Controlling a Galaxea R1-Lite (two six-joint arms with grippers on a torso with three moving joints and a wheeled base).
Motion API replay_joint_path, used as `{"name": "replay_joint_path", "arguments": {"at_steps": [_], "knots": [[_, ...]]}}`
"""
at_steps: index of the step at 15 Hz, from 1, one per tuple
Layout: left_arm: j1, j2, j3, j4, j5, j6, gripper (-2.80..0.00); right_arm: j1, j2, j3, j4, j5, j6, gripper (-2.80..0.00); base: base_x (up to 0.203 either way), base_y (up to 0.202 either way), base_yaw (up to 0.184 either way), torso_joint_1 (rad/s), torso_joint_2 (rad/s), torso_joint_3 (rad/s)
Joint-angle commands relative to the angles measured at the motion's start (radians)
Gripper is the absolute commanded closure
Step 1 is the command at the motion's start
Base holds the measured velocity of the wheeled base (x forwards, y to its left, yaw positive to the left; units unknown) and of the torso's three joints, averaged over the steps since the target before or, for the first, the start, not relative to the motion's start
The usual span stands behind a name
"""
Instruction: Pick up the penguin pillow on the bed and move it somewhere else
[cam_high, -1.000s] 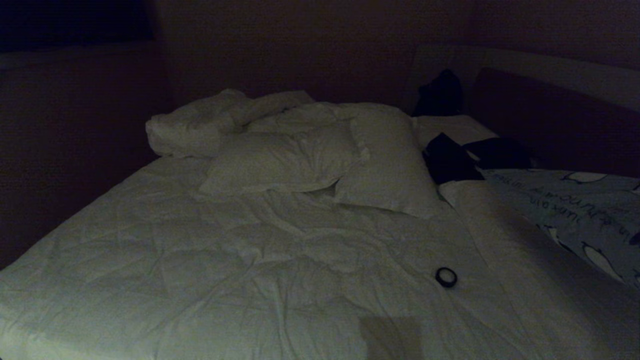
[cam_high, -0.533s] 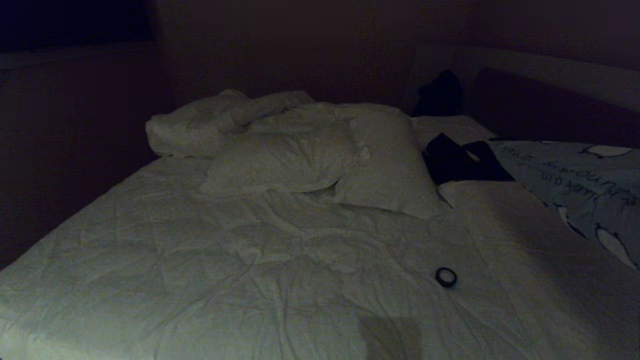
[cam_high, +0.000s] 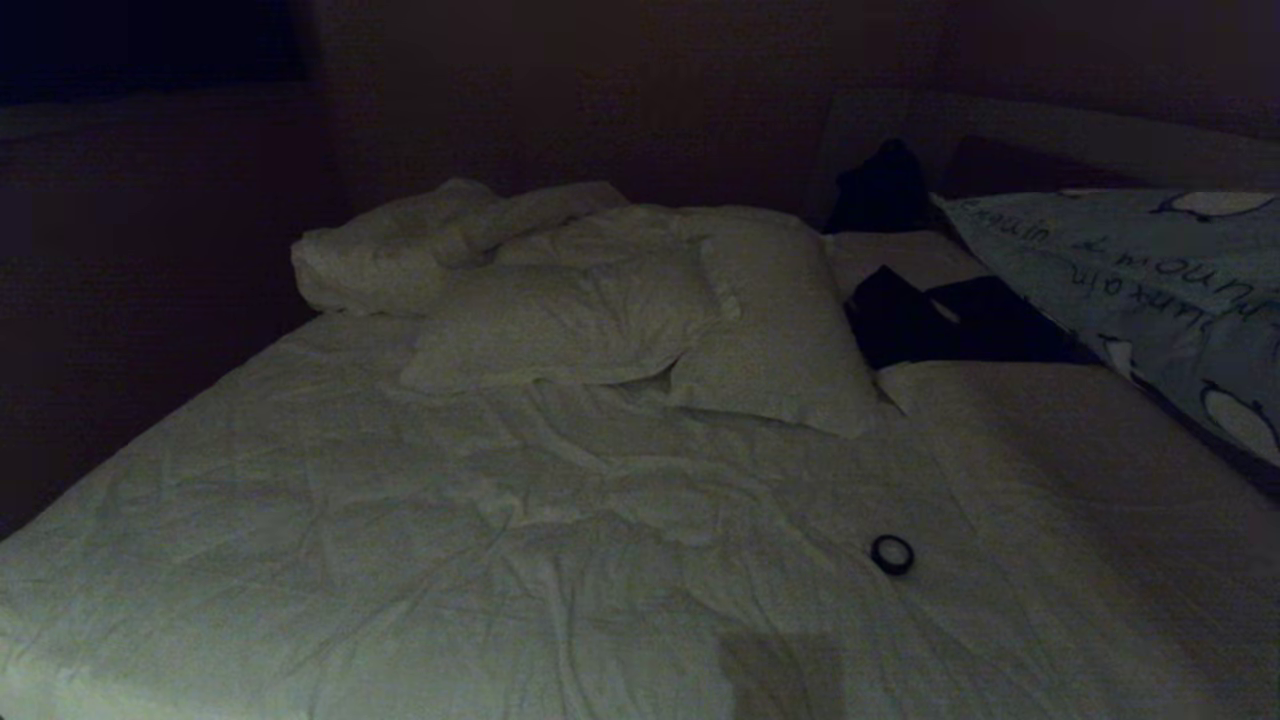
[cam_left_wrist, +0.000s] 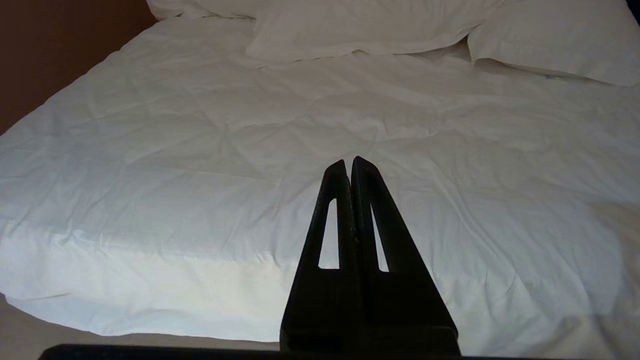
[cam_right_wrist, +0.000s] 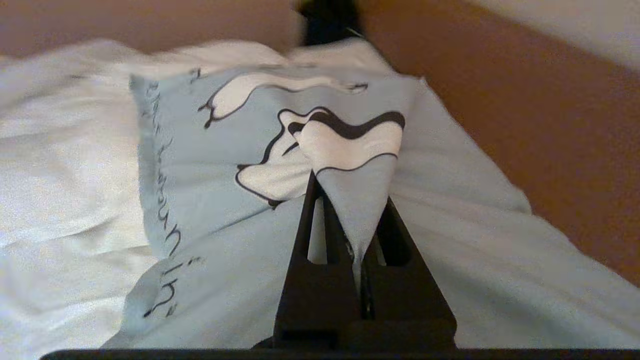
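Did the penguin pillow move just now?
Yes. The penguin pillow has gone up: against the small black ring, which stayed put on the bed, it now sits higher, up by the headboard.

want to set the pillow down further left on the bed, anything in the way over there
Little visible. The right gripper is shut on a fold of the penguin pillow, at the bed's right side. Leftward the duvet lies open, with a small dark ring on it and white pillows and dark items toward the head.
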Motion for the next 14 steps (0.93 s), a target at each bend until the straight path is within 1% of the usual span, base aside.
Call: {"name": "replay_joint_path", "arguments": {"at_steps": [1,3,6,14], "knots": [[-0.001,0.0,0.002,0.001,0.0,-0.002,0.0,0.004,-0.082,0.028,-0.005,0.156,0.001,0.0,0.0,0.0,0.0,0.0,0.0,0.0],[0.0,0.0,0.002,0.001,0.0,-0.002,0.0,0.006,-0.085,0.027,-0.006,0.169,0.002,0.0,0.0,0.0,0.0,0.0,0.0,0.0],[0.0,0.0,0.002,0.0,0.0,0.0,0.0,0.009,-0.056,0.027,-0.006,0.218,0.011,0.0,0.0,0.0,0.0,0.0,0.0,0.0],[-0.002,0.0,0.002,0.0,0.0,-0.001,0.0,0.012,-0.005,0.027,-0.007,0.22,0.011,0.0,0.0,0.0,0.0,0.0,0.0,0.0]]}}
